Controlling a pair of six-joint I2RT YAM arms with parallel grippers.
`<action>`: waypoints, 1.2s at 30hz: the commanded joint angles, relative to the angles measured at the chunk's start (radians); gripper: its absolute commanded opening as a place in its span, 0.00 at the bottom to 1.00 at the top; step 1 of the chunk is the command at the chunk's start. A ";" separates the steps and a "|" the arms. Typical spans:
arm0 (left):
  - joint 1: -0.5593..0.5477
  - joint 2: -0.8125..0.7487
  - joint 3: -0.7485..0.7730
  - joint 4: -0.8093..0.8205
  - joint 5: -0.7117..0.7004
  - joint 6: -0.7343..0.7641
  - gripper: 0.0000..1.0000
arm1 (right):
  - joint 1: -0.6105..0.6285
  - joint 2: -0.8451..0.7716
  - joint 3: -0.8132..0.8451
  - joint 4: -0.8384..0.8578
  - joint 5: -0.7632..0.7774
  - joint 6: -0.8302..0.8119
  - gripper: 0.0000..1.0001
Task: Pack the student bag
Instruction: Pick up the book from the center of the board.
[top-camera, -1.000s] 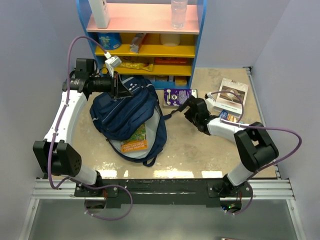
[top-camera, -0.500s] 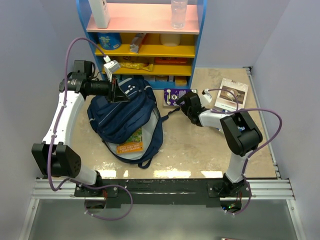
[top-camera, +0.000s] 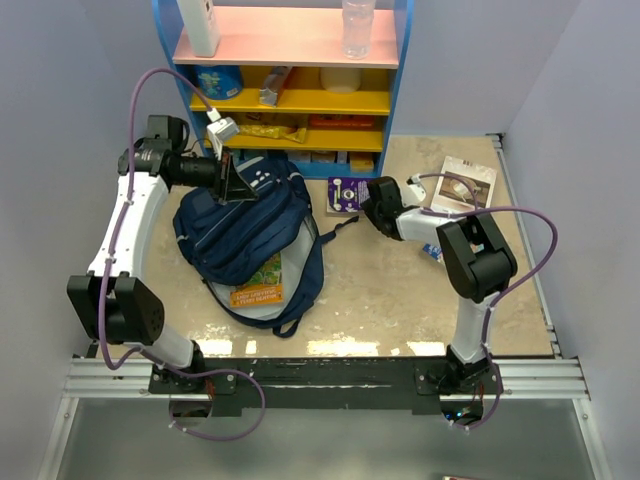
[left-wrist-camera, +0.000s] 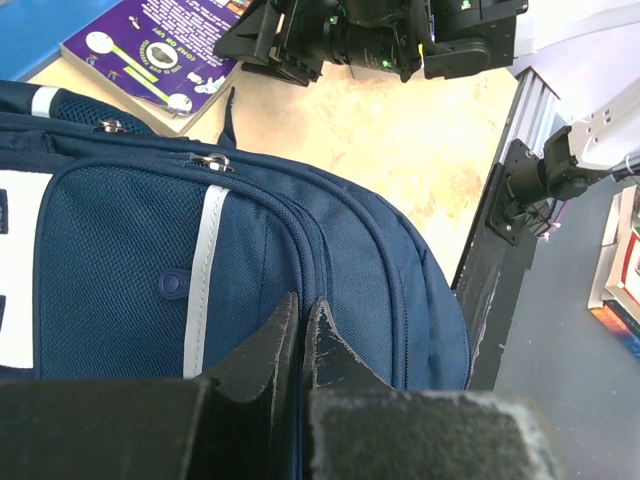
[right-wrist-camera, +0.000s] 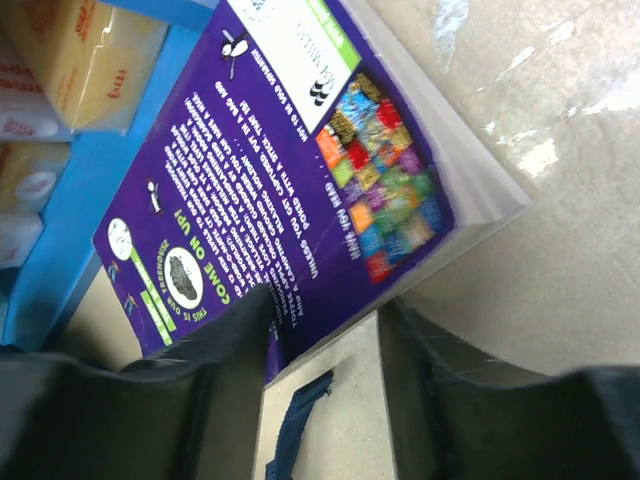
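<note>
The right gripper (right-wrist-camera: 322, 312) is straddling a corner of the purple book (right-wrist-camera: 290, 180), jaws half open; biting so little, it is risking the book swivelling out. The left gripper (left-wrist-camera: 300, 325), closed, is pinching the student bag (top-camera: 245, 235), lying just beside the book

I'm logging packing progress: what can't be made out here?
Top view: student bag interior, mostly covered by its own flap.
Top view: small blue item beside the right arm, half covered by it.
Right wrist: whether the right gripper touches the purple book; blurred.
</note>
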 joint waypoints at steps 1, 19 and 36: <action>0.014 0.006 0.058 0.024 0.072 0.026 0.00 | -0.036 0.003 0.072 0.158 0.037 -0.002 0.42; 0.014 -0.010 0.003 0.101 0.086 -0.013 0.00 | -0.045 -0.280 -0.050 0.237 0.009 -0.135 0.00; 0.014 -0.046 -0.016 0.219 0.054 -0.121 0.00 | 0.001 -0.943 -0.296 -0.048 -0.391 -0.112 0.00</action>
